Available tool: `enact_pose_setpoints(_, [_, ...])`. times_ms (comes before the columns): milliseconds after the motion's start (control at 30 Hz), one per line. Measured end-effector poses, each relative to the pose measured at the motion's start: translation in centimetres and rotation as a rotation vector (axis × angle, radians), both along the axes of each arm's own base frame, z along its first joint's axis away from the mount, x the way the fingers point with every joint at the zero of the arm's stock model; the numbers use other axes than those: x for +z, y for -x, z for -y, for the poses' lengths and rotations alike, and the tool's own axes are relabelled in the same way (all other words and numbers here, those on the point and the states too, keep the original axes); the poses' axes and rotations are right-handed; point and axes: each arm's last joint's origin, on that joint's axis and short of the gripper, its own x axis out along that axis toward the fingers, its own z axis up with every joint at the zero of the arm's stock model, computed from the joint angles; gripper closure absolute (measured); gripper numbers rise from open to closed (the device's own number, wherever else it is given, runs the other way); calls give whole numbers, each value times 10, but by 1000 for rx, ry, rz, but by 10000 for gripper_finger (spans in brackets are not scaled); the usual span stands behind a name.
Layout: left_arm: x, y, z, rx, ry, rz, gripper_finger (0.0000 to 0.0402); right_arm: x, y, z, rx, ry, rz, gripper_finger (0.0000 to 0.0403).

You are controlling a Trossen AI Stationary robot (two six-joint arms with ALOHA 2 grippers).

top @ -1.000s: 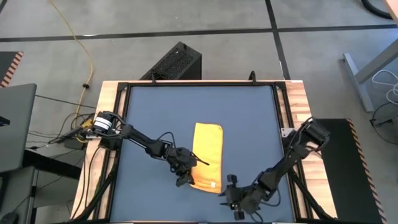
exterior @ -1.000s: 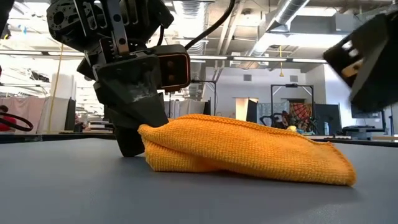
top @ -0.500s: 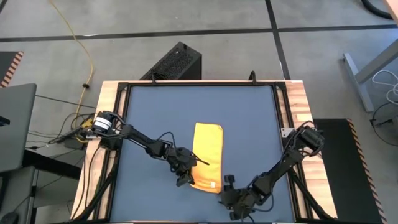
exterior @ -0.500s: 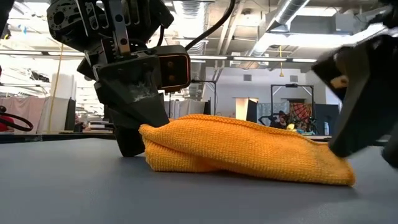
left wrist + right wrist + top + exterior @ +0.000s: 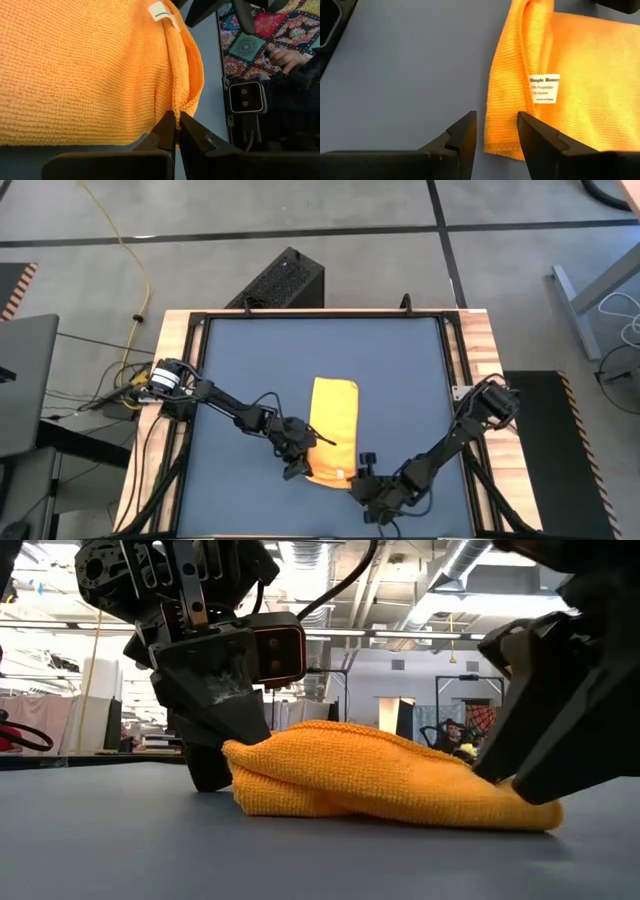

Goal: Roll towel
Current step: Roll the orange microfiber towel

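The yellow towel [image 5: 335, 425] lies folded into a narrow strip on the dark blue tabletop [image 5: 400, 370], running from far to near. Its white tag [image 5: 544, 89] is at the near end. My left gripper [image 5: 299, 465] is at the towel's near left corner and is shut on its edge. My right gripper [image 5: 361, 478] is open at the towel's near right corner [image 5: 499, 146]. Its two fingers stand on either side of that corner, low over the table, as the low view [image 5: 520, 775] shows. My left gripper pinches the towel's hemmed edge [image 5: 176, 111] at the near left corner between its two fingertips. The fingers come slanting down from the table's left side. The towel rests on the table, bunched and slack beside them [image 5: 250, 775]. My right gripper: I cannot tell whether its fingers touch the towel.
A black box [image 5: 285, 280] stands on the floor beyond the table's far edge. Black frame rails [image 5: 180, 360] run along the table's sides. A person's hand [image 5: 282, 55] shows beyond the table in the left wrist view. Bare blue tabletop lies on the far side of the towel.
My right gripper has moved a little toward the far edge, coming to the towel's near right corner and down over that end. The towel and my left gripper have kept still.
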Motion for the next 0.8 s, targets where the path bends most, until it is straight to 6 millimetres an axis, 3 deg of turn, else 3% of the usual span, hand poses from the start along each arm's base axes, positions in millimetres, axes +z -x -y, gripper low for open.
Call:
enact_pose_setpoints(233, [0,1,1,-27,-8,26,400,-18,-1,1,-12,28,-36,236])
enact_pose_setpoints(400, [2,2,3,-111,10,55,372,-30,-1,1,-58,42,-43,248])
enact_pose_setpoints(700, [16,6,-6,-204,11,90,323,-30,1,1,-104,2,-54,376])
enact_pose_setpoints(800, [23,9,-7,-218,-11,111,322,-29,1,1,-115,-52,-72,386])
